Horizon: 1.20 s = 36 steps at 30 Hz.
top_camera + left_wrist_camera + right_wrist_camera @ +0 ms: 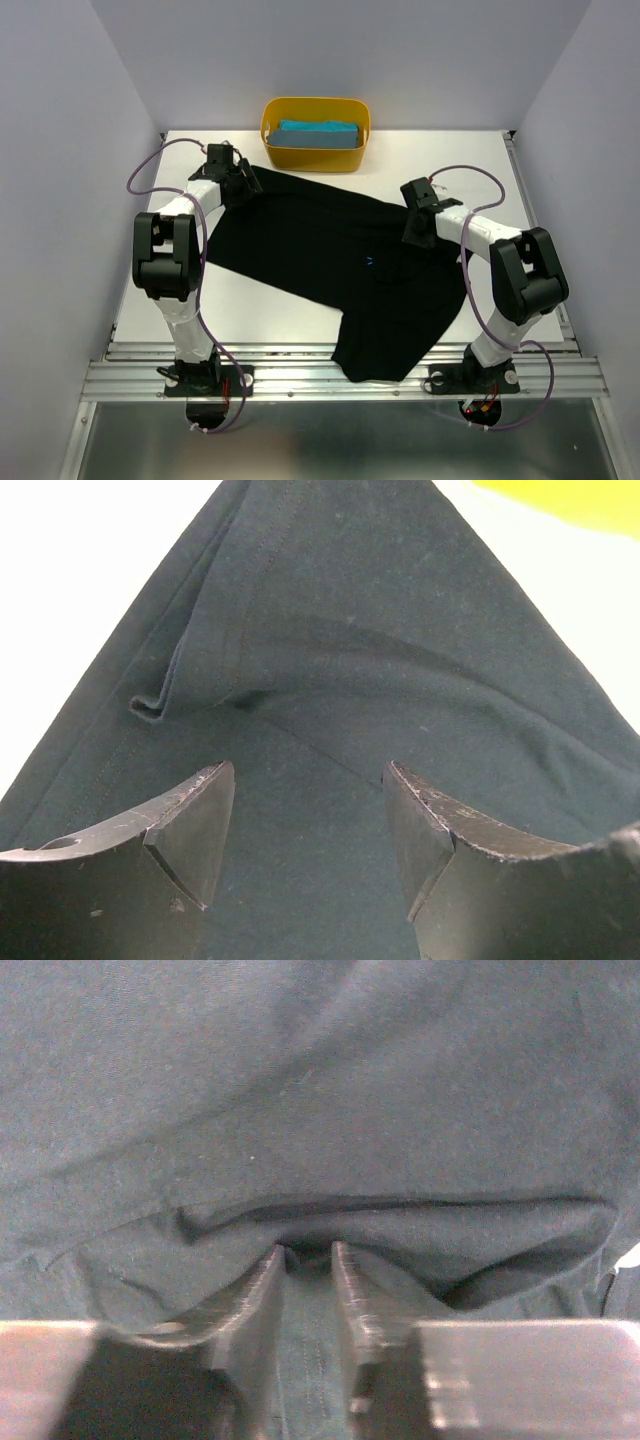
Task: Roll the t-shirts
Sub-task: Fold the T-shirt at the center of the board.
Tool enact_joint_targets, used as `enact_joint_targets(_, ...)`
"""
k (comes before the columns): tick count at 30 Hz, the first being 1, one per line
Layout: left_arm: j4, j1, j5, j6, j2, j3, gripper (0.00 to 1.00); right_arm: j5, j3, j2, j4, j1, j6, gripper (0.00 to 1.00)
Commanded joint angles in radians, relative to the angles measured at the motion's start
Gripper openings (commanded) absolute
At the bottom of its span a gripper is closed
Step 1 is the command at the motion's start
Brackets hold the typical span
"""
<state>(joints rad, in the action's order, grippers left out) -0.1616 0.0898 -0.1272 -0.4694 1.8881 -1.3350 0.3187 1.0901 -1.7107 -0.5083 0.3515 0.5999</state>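
Fingers of right gripper pinch the large black cloth t-shirt; left gripper hangs spread. Likely flattening; next, left must grasp.

A yellow plastic tub stands at the far edge of the white table, about midway across its width, and its rim shows as a bright yellow blur in the top right corner of the left wrist view. Ribbed aluminium rails run along the table's near edge, and plain pale walls close in the back and both sides.
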Motion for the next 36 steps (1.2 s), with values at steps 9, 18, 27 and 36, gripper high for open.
enact_joint_targets(9,0.008,-0.001,-0.006,0.014,-0.017,-0.003,0.69,0.004,-0.088,0.158,0.014,0.013,0.034,0.01)
enact_joint_targets(18,-0.007,-0.001,-0.008,0.014,-0.024,-0.018,0.69,-0.078,-0.263,0.417,-0.104,0.059,0.176,0.01)
enact_joint_targets(27,-0.026,-0.001,-0.023,0.014,-0.020,-0.043,0.69,-0.096,-0.311,0.557,-0.338,0.273,0.369,0.01)
enact_joint_targets(36,-0.041,-0.001,-0.020,0.020,-0.029,-0.041,0.70,-0.006,-0.285,0.622,-0.531,0.282,0.434,0.21)
